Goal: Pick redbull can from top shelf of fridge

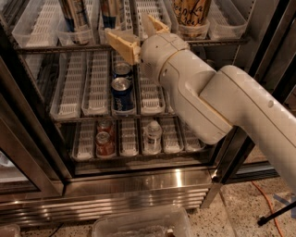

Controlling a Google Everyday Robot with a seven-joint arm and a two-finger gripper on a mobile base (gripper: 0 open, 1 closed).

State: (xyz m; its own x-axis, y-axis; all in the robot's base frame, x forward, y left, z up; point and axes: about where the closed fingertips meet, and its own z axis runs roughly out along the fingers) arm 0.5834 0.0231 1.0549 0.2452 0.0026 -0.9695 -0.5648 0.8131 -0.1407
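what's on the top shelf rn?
Left, a redbull can, a second redbull can beside it, tan can at right. Open gripper sits in front of the top shelf between the last two, hiding the lane behind it.

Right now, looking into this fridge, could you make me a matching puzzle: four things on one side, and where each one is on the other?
Things:
1. redbull can
2. Pepsi can
3. clear bottle
4. gripper

Places:
A. bottom rack
B. at the front edge of the top shelf, open, holding nothing
C. middle rack
D. on the top shelf, left of the gripper

Pairs: 1-D, 2-C, 3-A, 4-B
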